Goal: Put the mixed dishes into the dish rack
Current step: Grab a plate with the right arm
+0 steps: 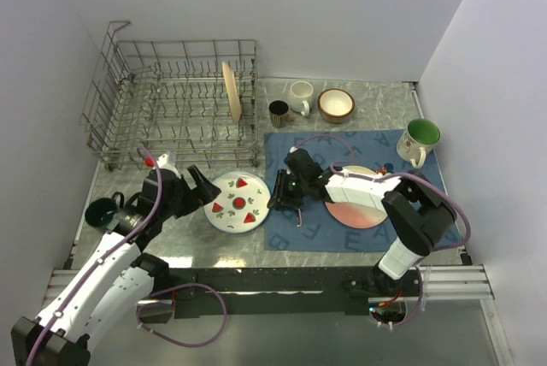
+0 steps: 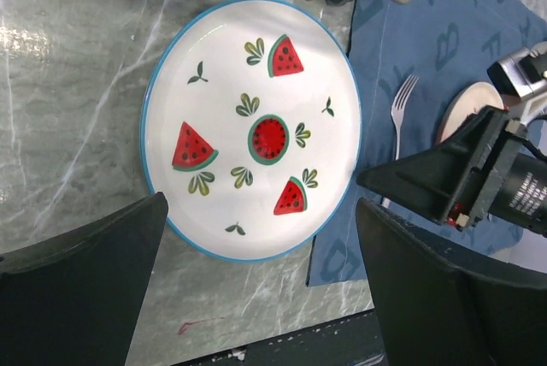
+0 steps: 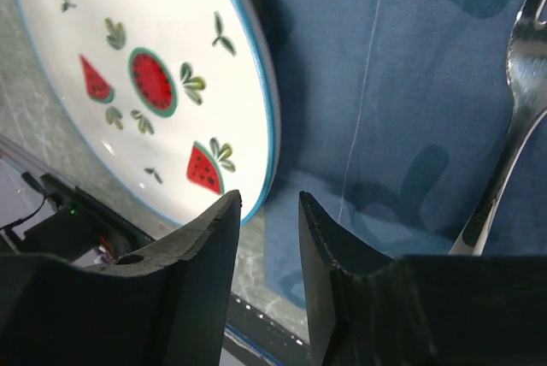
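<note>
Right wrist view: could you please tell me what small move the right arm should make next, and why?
Probably close the right arm's jaws on the white, blue-rimmed watermelon plate: its rim lies between them, and their narrow gap frames it along with blue lettered placemat.

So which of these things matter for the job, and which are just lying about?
Part of the job: dish rack, tan plate already in it, watermelon plate, pink-and-cream plate, fork, white mug, dark mug, brown-rimmed bowl, green-lined mug, dark green cup.
Just lying about: blue lettered placemat, table.
</note>
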